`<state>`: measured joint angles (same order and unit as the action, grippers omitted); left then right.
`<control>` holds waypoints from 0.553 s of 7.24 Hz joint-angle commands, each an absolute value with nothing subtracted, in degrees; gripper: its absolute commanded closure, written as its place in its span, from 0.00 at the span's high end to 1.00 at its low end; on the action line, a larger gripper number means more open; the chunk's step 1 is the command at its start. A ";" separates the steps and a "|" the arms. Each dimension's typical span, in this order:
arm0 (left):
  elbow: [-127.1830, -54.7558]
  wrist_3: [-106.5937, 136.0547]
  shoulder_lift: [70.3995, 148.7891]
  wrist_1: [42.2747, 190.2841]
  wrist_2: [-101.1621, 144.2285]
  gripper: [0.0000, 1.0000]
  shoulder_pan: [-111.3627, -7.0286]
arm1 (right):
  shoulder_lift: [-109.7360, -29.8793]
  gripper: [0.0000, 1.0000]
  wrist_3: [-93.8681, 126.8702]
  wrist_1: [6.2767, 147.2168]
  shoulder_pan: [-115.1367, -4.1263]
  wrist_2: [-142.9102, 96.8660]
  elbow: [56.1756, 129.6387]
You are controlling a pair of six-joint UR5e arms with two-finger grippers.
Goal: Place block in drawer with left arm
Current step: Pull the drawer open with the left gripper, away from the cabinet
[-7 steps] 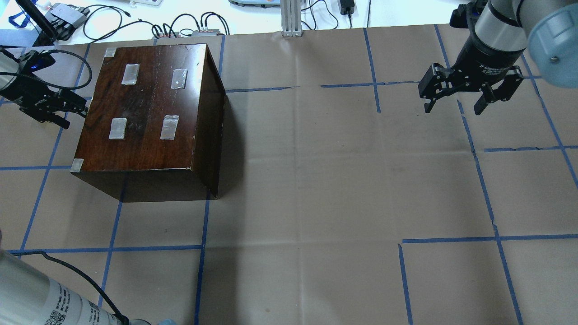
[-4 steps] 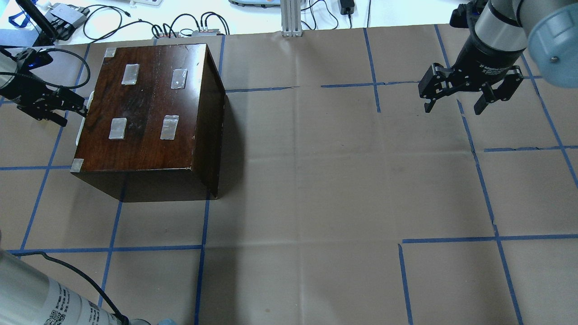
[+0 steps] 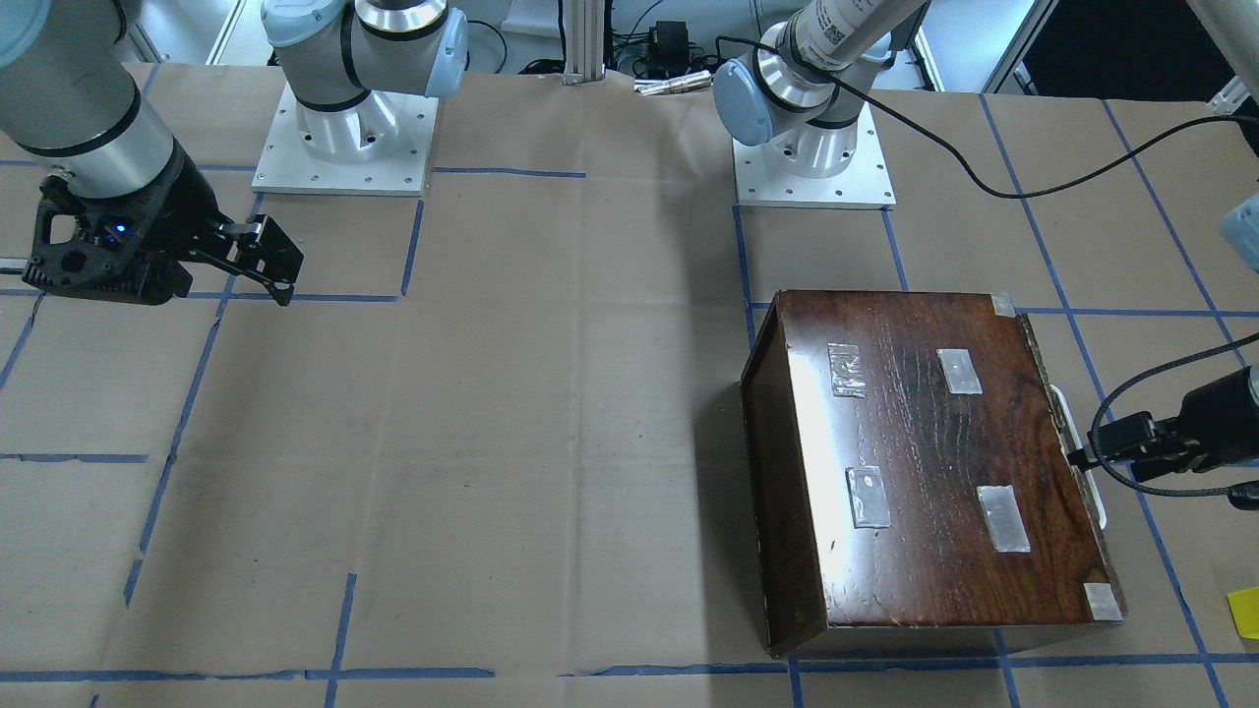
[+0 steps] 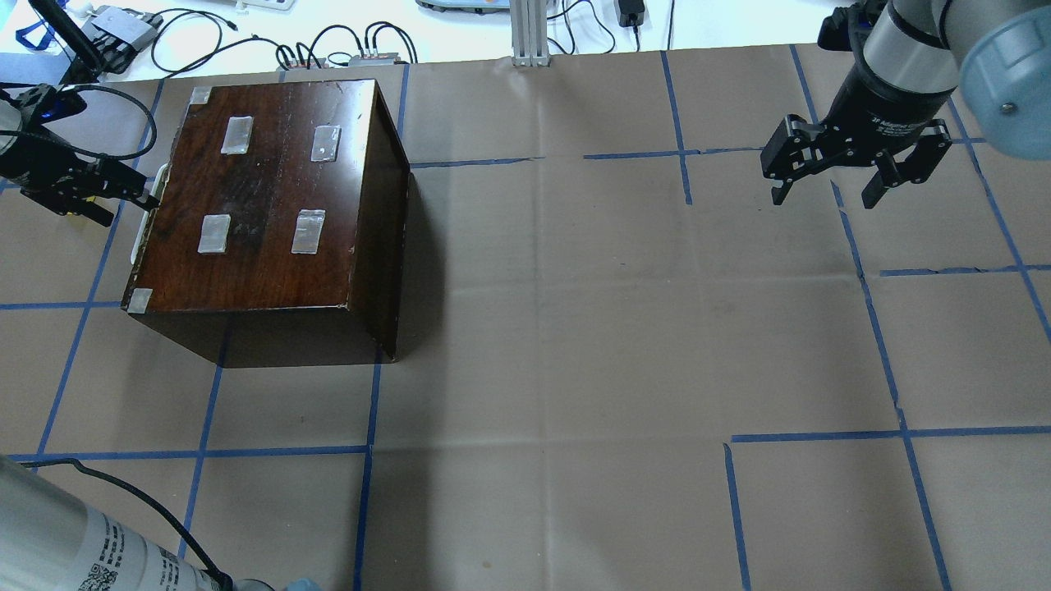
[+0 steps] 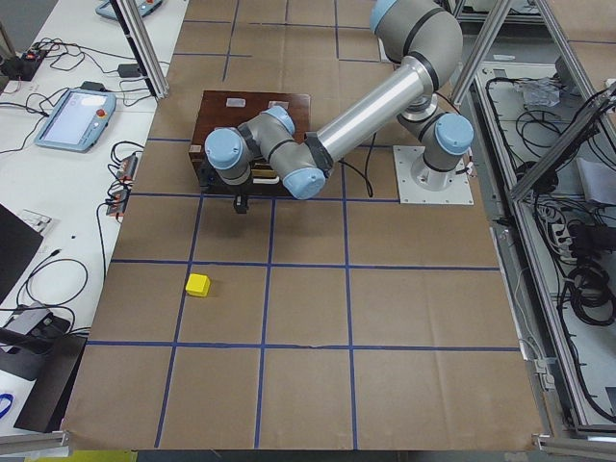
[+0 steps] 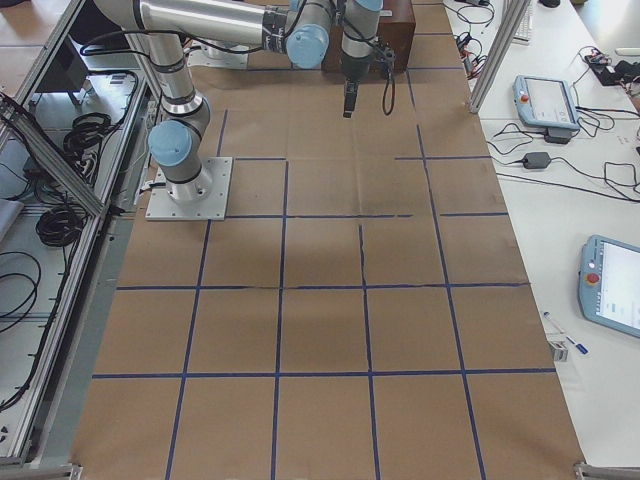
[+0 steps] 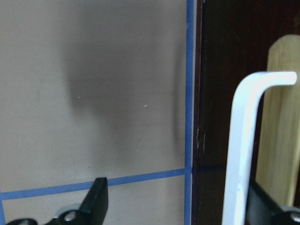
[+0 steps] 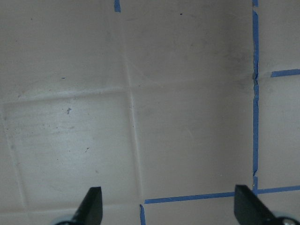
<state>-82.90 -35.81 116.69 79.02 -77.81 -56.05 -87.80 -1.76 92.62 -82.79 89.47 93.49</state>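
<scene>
**Drawer out a sliver, block not in it**

vs 1 s ago: left gripper [image 4: 131,203] has backed toward the table's left end. The white handle [image 4: 158,176] now shows past the box's [image 4: 263,197] left face, so the drawer [image 7: 213,93] is slightly out. Left fingers are spread, with the handle between them, just beside one finger. Right gripper [image 4: 823,197] is unchanged, spread and empty, over the middle of the table's right half.

Count:
- 1 block [image 5: 198,285], on the table [image 4: 575,369] toward the left end, operators' side, well apart from the box
- 1 box
- 1 drawer
- 1 handle
- 4 tape patches mid-lid
- 2 grippers
</scene>
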 commanded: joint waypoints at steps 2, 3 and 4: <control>-82.79 -35.86 116.72 78.40 -79.19 0.98 -55.81 | -87.80 1.00 -1.76 92.64 -82.79 89.47 93.52; -82.71 -35.95 116.72 78.49 -79.19 0.98 -55.81 | -87.80 1.00 -1.76 92.64 -82.79 89.47 93.52; -82.62 -35.95 116.72 78.49 -79.28 0.98 -55.81 | -87.80 1.00 -1.76 92.64 -82.79 89.47 93.52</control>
